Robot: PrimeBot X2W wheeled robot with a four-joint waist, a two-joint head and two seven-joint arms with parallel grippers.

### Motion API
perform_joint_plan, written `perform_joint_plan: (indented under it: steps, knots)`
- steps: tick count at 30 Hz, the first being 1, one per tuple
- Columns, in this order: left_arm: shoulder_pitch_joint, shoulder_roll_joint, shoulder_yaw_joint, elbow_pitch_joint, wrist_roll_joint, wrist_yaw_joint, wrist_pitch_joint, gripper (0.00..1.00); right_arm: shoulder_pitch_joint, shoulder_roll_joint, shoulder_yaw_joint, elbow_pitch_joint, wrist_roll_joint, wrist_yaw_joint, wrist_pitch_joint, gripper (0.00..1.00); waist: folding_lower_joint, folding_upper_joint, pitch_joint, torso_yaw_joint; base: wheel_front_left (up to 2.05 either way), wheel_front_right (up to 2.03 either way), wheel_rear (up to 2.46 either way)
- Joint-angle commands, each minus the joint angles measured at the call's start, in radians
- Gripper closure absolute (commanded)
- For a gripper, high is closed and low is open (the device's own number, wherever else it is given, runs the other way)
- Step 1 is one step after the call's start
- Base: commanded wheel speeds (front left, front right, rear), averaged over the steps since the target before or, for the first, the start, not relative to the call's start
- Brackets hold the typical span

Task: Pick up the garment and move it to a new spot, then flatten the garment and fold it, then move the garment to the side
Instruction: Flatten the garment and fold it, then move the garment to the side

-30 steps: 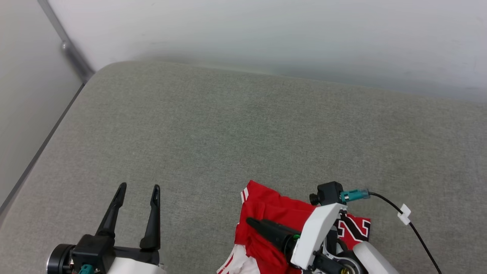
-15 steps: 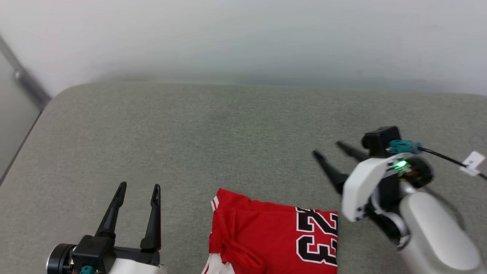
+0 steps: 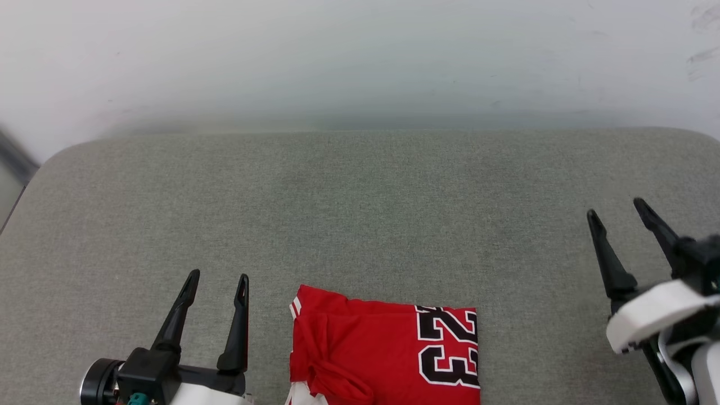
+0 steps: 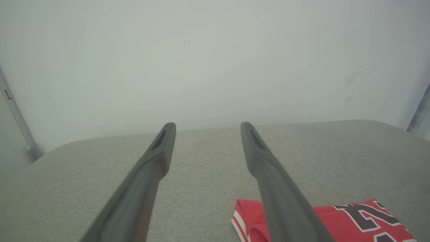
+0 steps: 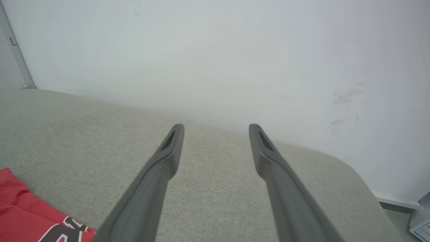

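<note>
Both grippers are empty, jaws wide. The right gripper [image 3: 614, 207], down on the shirt [image 3: 371, 354] a second ago, is now off to the right and well clear of it. The left gripper [image 3: 218, 275] sits near the shirt's left edge, moved a little sideways. The head camera pans too, so ignore the frame shift. The shirt lies folded flat at the cushion's [image 3: 360, 214] near edge, number up. Fold looks done and released; probably only the side move is left.

Grey fabric cushion [image 3: 360, 202] against a plain white wall [image 3: 360, 56].
</note>
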Motion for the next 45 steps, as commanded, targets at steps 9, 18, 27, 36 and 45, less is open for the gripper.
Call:
perform_joint_plan:
  steps: [9, 18, 27, 36, 45]
  knots:
    - [0.036, 0.003, -0.006, -0.009, -0.033, -0.002, -0.002, 0.0, 0.214, 0.122, -0.102, -0.136, -0.089, 0.0, -0.102, 0.0, 0.0, -0.0001, 0.007, 0.011, 0.0, 0.0, 0.0]
    - [0.021, 0.001, -0.008, -0.001, -0.039, -0.002, -0.002, 0.0, 0.266, 0.197, -0.12, -0.144, -0.099, 0.0, -0.127, 0.0, 0.0, -0.0001, 0.012, 0.019, 0.0, 0.0, 0.0]
    - [0.012, 0.0, -0.014, 0.007, -0.037, -0.002, -0.002, 0.0, 0.26, 0.206, -0.104, -0.137, -0.1, 0.0, -0.1, 0.0, 0.0, -0.0001, 0.016, 0.015, 0.0, 0.0, 0.0]
    - [-0.001, 0.008, -0.031, 0.003, -0.038, -0.002, -0.002, 0.0, 0.283, 0.174, -0.033, -0.184, 0.028, 0.0, 0.197, 0.0, 0.0, -0.0001, 0.035, 0.032, 0.0, 0.0, 0.0]
    - [-0.036, 0.009, -0.052, 0.003, -0.038, -0.002, -0.002, 0.0, 0.292, 0.148, 0.021, -0.316, 0.144, 0.0, 0.724, 0.0, 0.0, -0.0001, 0.097, 0.069, 0.0, 0.0, 0.0]
